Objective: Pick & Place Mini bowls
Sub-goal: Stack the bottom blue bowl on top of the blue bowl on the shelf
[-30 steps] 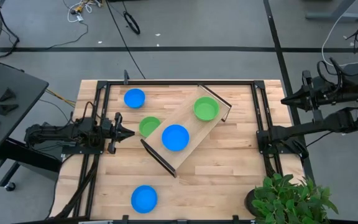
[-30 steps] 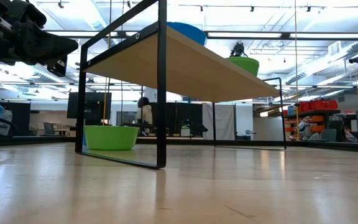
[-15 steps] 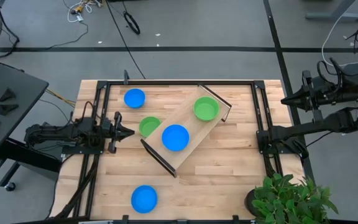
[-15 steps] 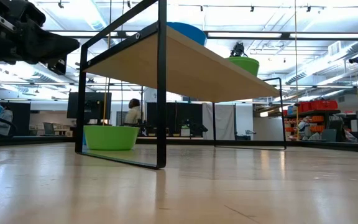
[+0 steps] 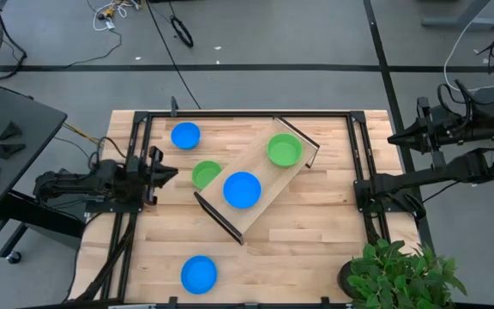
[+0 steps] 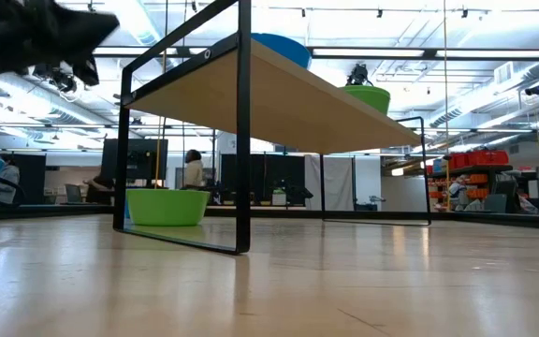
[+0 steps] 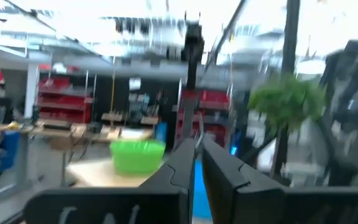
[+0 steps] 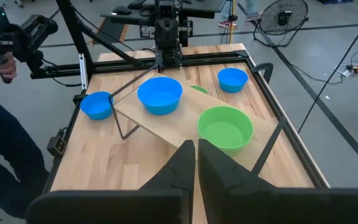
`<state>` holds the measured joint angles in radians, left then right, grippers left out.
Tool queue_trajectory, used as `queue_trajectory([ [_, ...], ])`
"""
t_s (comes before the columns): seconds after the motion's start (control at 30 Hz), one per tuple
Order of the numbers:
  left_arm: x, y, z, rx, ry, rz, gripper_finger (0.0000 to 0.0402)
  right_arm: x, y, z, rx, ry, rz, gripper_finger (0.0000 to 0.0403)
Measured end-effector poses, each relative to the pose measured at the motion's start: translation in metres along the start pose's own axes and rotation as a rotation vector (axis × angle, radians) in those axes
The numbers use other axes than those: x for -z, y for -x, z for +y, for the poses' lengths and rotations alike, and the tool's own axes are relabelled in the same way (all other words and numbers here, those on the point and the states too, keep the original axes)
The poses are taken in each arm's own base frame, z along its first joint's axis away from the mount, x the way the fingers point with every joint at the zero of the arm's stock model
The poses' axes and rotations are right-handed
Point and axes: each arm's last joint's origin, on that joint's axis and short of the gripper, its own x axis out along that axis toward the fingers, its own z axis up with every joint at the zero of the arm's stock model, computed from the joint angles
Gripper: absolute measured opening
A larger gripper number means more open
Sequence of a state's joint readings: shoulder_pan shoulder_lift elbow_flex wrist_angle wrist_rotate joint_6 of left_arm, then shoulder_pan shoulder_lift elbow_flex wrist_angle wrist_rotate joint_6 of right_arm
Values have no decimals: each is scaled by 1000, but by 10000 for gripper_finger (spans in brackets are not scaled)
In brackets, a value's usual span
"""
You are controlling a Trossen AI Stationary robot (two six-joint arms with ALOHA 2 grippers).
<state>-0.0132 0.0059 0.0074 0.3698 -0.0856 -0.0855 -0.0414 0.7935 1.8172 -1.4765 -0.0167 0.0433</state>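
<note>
Two bowls, blue (image 5: 242, 190) and green (image 5: 284, 150), sit on the tray (image 5: 303, 165) at frame centre, presumably placed, while both grippers, left (image 5: 157, 166) and right (image 5: 393, 138), are closed and empty.

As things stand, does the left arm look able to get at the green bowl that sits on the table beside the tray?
Probably yes. The left hand sits just beside the green bowl, with bare table between them. The raised wooden tray overhangs the bowl's far edge, so a straight-down approach may be cramped.
</note>
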Motion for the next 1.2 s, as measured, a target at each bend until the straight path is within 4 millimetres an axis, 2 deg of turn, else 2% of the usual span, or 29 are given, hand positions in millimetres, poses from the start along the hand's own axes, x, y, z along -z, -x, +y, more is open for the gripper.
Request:
queue_trajectory([
  [0.13, -12, 0, -1, 11, 87, -82, 32, 0, 0, 0, 0, 0, 0, 23],
  [0.33, -46, 0, -5, 59, 120, -176, 32, 0, 0, 0, 0, 0, 0, 23],
  [0.53, -87, 3, -8, 86, 216, -280, 32, 0, 0, 0, 0, 0, 0, 23],
  [0.7, -123, 6, -11, 81, 190, -346, 32, 0, 0, 0, 0, 0, 0, 23],
  [0.87, -144, -1, -10, -36, 170, -258, 32, 0, 0, 0, 0, 0, 0, 23],
  [1.2, -189, -27, -17, -39, 150, -110, 41, 0, 0, 0, 0, 0, 0, 23],
])
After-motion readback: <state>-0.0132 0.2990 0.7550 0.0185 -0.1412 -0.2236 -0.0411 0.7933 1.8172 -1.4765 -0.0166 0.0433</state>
